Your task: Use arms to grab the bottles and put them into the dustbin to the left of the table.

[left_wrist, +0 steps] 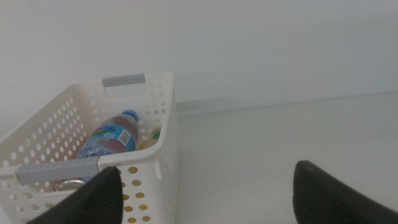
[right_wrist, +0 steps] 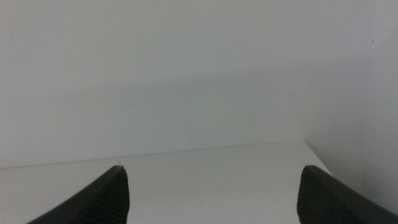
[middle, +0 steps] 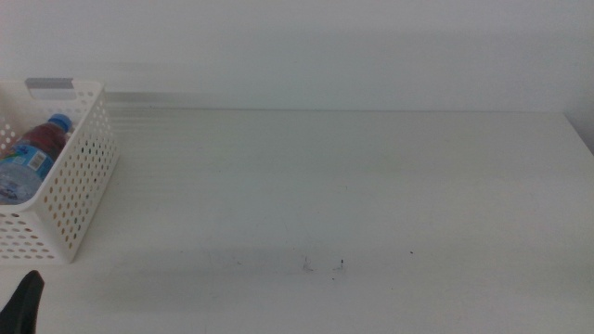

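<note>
The white perforated dustbin (middle: 79, 176) stands at the table's left edge. Inside it lies the clear blue-capped water bottle (middle: 32, 153), with something red behind it. In the left wrist view the dustbin (left_wrist: 158, 134) holds the water bottle (left_wrist: 115, 134), a bit of the yellow tea bottle (left_wrist: 149, 142) and the rim of the red soda can (left_wrist: 71, 184). My left gripper (left_wrist: 205, 190) is open and empty, back from the dustbin; its tip (middle: 23, 301) shows at the bottom left of the middle view. My right gripper (right_wrist: 211, 190) is open and empty, out of the middle view.
The white table (middle: 353, 186) stretches right of the dustbin, with a few tiny dark specks (middle: 325, 266) near the front. A white wall stands behind the table's far edge. The right wrist view shows the table's far right corner (right_wrist: 305, 143).
</note>
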Robot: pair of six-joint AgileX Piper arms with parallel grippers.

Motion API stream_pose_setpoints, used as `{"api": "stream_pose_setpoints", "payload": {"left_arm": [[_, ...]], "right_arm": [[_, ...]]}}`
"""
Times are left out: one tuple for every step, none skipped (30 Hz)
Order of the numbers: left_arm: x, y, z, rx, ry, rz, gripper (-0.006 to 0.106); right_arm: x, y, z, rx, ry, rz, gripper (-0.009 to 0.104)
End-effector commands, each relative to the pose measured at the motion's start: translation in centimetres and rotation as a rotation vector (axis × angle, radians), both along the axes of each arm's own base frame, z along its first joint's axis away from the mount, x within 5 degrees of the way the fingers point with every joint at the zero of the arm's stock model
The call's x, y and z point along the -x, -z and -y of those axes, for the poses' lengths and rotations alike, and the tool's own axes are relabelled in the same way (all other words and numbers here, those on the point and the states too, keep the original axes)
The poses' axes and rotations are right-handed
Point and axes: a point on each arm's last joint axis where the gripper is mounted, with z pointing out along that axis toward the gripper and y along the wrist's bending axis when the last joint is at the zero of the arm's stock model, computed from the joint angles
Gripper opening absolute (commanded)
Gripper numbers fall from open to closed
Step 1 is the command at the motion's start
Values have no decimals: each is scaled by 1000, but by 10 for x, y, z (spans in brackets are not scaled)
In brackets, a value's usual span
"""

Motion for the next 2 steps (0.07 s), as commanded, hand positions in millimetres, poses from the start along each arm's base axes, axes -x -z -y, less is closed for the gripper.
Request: {"api": "stream_pose_setpoints", "payload": {"left_arm": [[0,-2,0,6,-5,22,94],[0,-2,0,6,-5,22,94]], "right_arm": [[0,0,0,5,8,11,82],[0,0,0,5,8,11,82]]}}
